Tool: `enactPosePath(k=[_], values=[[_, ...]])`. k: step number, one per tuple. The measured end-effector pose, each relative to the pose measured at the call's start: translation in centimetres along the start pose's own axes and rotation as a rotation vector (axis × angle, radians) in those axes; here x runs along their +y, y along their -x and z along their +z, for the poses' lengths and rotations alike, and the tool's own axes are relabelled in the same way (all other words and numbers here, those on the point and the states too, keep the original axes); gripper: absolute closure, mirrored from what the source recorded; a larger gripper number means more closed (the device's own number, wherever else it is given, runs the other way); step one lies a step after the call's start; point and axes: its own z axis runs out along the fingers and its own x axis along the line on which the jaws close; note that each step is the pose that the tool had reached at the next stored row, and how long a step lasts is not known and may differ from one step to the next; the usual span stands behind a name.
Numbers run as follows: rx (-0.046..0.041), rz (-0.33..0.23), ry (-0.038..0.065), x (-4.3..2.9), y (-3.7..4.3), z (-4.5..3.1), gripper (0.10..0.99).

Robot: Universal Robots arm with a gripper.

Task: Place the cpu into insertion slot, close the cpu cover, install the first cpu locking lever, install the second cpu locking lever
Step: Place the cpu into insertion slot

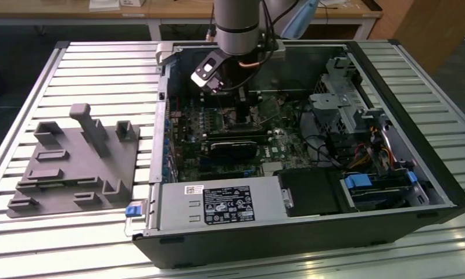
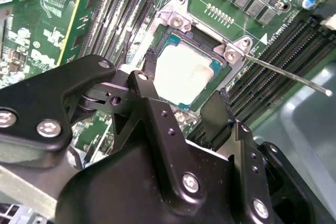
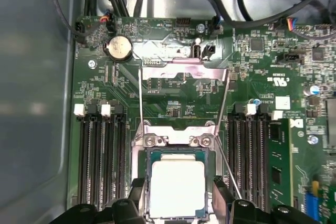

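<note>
A: Gripper, quick?
B: 1 gripper (image 2: 186,77), jaws wide. Its 2 black fingers (image 3: 220,199) straddle the socket (image 3: 178,151), 1 on each side. They look clear of the chip, gripping nothing.
A: Where's the cpu?
B: 1 cpu (image 3: 177,184), flat in the socket between the fingers, silver top up.
A: Cover?
B: 1 cover (image 3: 184,72), open. It stands up off the hinge just past the cpu, and the board shows through its window. 2 screws (image 3: 150,140) sit at the hinge.
A: Levers?
B: I can count 1 lever (image 2: 289,74), a thin rod angling away from the socket corner, unlatched. Can't tell on a second.
A: Further out on the board?
B: 4 white clips (image 3: 106,109) on the memory slots, 2 on each side of the socket. Beyond the cover, 1 coin battery (image 3: 118,49).
A: Exterior view?
B: 1 arm (image 1: 236,23) reaches down into 1 open black case (image 1: 294,247). 1 black card (image 1: 236,145) lies just in front of the gripper. On the exterior view's left, 1 grey fixture (image 1: 62,174) rests on the slatted table (image 1: 85,64), well apart from the arm.
</note>
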Motion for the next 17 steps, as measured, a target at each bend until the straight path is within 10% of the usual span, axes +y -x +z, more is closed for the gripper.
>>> enactPosePath(k=[12,17], values=[[-0.0001,0.0,0.0,0.06,0.02,-0.64,0.486],[-0.0001,0.0,0.0,0.06,0.02,-0.65,0.725]])
